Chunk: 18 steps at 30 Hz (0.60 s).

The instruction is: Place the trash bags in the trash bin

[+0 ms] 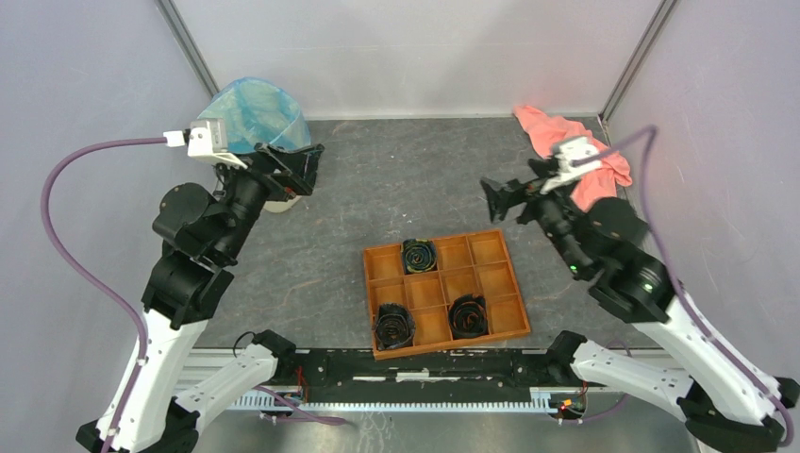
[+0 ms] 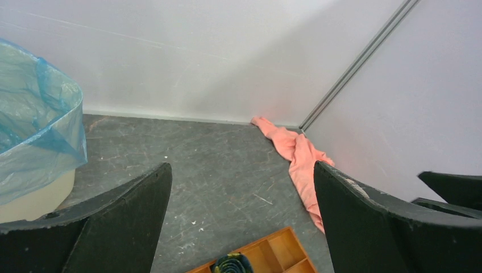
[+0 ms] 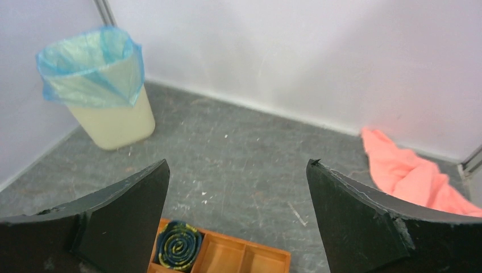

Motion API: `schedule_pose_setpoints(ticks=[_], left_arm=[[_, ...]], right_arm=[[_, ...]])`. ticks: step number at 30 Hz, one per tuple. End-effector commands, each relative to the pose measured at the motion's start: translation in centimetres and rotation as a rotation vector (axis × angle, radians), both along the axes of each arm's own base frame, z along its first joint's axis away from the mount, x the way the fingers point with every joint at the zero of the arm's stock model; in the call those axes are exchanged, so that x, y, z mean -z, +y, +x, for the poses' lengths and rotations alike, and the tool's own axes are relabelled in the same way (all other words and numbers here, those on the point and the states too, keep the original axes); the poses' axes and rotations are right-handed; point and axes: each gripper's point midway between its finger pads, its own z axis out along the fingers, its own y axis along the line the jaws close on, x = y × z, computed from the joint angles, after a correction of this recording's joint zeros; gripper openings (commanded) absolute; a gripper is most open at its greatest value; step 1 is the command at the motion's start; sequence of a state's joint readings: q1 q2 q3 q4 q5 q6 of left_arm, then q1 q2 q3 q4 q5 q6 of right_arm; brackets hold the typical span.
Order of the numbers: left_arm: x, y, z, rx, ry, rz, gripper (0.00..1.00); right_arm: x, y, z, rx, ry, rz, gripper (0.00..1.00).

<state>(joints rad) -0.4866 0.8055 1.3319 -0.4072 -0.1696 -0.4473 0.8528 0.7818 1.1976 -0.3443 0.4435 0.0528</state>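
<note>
The light-blue trash bag (image 1: 253, 111) sits in the cream trash bin (image 1: 286, 199) at the back left, with its edge draped over the bin's rim. Both also show in the right wrist view: bag (image 3: 91, 65), bin (image 3: 116, 122). They appear at the left edge of the left wrist view: bag (image 2: 34, 131), bin (image 2: 34, 199). My left gripper (image 1: 309, 170) is open and empty, just right of the bin and apart from it. My right gripper (image 1: 493, 200) is open and empty over the floor at mid right, pointing left.
An orange compartment tray (image 1: 366, 283) lies near the front centre, with three black coiled rolls (image 1: 418, 254) in it. A salmon-pink cloth (image 1: 557, 137) lies at the back right corner. Walls close the left, back and right sides.
</note>
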Motion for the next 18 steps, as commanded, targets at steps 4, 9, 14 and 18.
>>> schedule_pose_setpoints(ticks=[4, 9, 14, 18], left_arm=[[-1.5, 0.7, -0.2, -0.036, 0.019, -0.084, 1.0], [-1.8, 1.0, -0.3, -0.051, 0.017, -0.095, 1.0], [-2.0, 1.1, -0.4, -0.053, 0.003, -0.078, 1.0], [-2.1, 1.2, -0.5, -0.053, -0.003, -0.07, 1.0]], right_arm=[[-4.9, -4.1, -1.8, 0.074, -0.112, 0.012, 0.98], [-5.8, -4.5, -2.4, 0.068, -0.143, 0.042, 0.98], [-4.9, -4.3, -2.4, 0.059, -0.149, 0.079, 0.98], [-3.8, -3.8, -2.0, 0.058, -0.127, 0.063, 0.98]])
